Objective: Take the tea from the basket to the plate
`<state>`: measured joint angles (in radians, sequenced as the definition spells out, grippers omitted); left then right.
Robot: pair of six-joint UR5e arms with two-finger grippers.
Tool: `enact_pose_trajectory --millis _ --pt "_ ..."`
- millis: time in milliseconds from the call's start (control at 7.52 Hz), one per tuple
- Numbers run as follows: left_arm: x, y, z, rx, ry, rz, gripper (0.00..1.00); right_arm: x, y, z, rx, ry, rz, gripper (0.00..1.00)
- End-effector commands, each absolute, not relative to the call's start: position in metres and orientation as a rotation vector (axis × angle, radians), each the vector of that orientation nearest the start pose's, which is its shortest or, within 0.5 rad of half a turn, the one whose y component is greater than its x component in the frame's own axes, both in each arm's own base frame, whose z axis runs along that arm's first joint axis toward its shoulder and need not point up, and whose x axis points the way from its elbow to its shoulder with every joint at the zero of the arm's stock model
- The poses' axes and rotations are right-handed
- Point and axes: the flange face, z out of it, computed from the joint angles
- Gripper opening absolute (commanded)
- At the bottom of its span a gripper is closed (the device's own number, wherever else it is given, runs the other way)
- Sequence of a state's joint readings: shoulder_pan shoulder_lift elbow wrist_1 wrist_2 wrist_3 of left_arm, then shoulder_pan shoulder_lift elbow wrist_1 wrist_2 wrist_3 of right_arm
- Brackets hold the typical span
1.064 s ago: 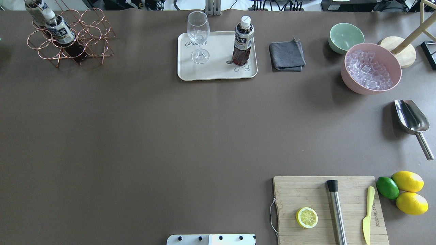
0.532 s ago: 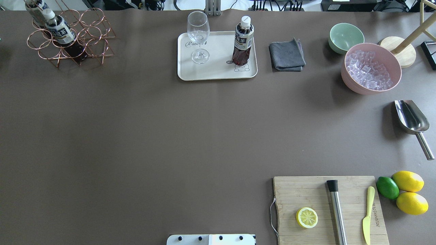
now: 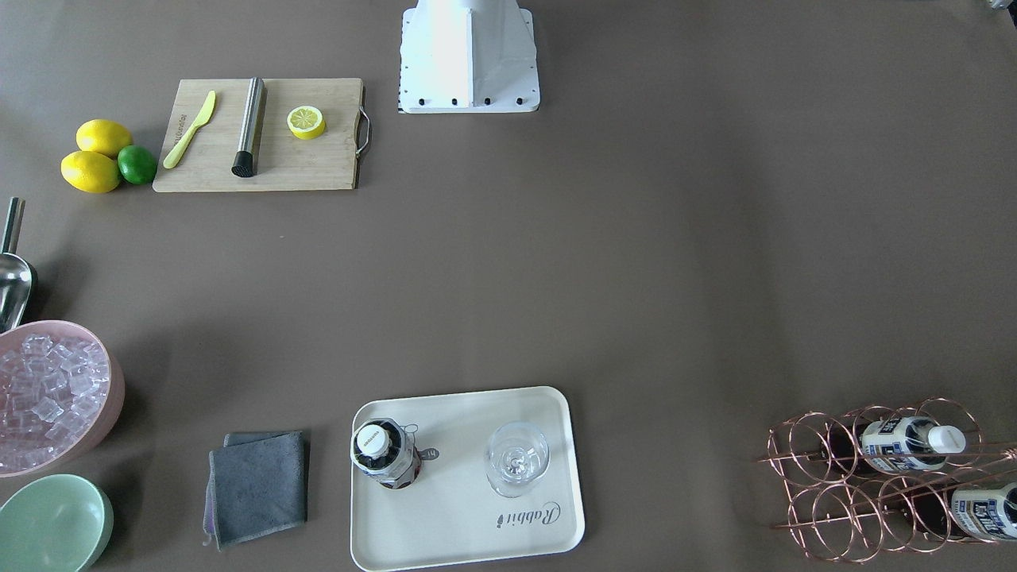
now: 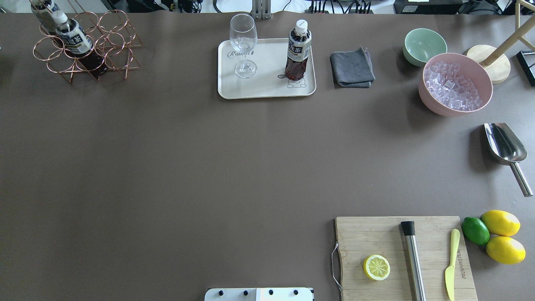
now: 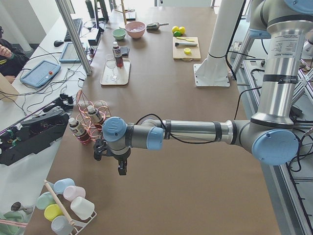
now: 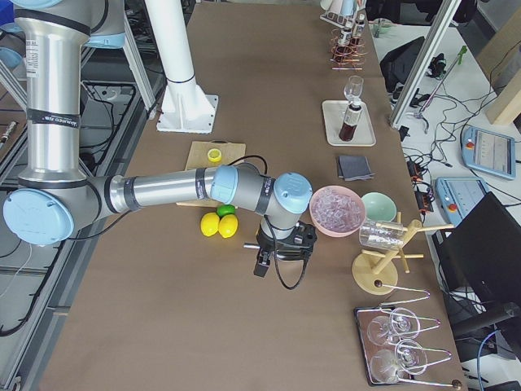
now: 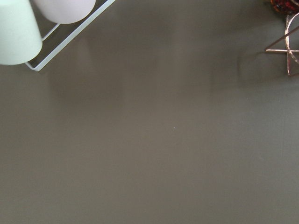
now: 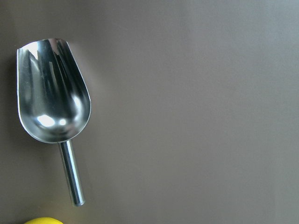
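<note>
left gripper (image 5: 121,169): over bare table (image 4: 167,167) beside basket (image 4: 106,46), empty, whether open or closed cannot be told | right gripper (image 6: 262,265): near scoop (image 8: 53,93), empty, whether open or closed cannot be told | tea (image 4: 298,50): upright on plate (image 4: 267,79), beside glass (image 4: 243,39) | basket: two bottles (image 4: 75,37) | table: matte brown cover | room: desks, tablets alongside | plate script: "Rabbit"
</note>
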<state>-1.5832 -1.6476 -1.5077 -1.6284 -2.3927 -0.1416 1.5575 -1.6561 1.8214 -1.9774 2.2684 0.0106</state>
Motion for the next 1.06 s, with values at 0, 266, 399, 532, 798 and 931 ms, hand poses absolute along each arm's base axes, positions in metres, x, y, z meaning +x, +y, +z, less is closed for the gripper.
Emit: enact_pose_trajectory --millis 0,266,399,532,798,931 --pt "-0.098 -0.492 0.652 -0.058 0.812 -0.119 0.98 0.063 -0.431 0.621 -0.242 -0.69 0.082 0.99" --pt "-0.114 -0.481 0.655 -0.043 0.693 -0.121 0.98 0.063 -0.431 0.633 -0.222 -0.695 0.075 0.99" --pt "-0.114 -0.482 0.655 -0.041 0.693 -0.119 0.98 0.062 -0.434 0.633 -0.222 -0.695 0.074 0.99" --pt "-0.113 -0.483 0.655 -0.04 0.694 -0.117 0.98 0.062 -0.434 0.636 -0.227 -0.695 0.075 0.99" --pt "-0.111 -0.488 0.653 -0.037 0.702 -0.113 0.98 0.062 -0.434 0.636 -0.227 -0.697 0.075 0.99" --pt "-0.111 -0.488 0.653 -0.036 0.702 -0.111 0.98 0.062 -0.434 0.636 -0.227 -0.697 0.075 0.99"
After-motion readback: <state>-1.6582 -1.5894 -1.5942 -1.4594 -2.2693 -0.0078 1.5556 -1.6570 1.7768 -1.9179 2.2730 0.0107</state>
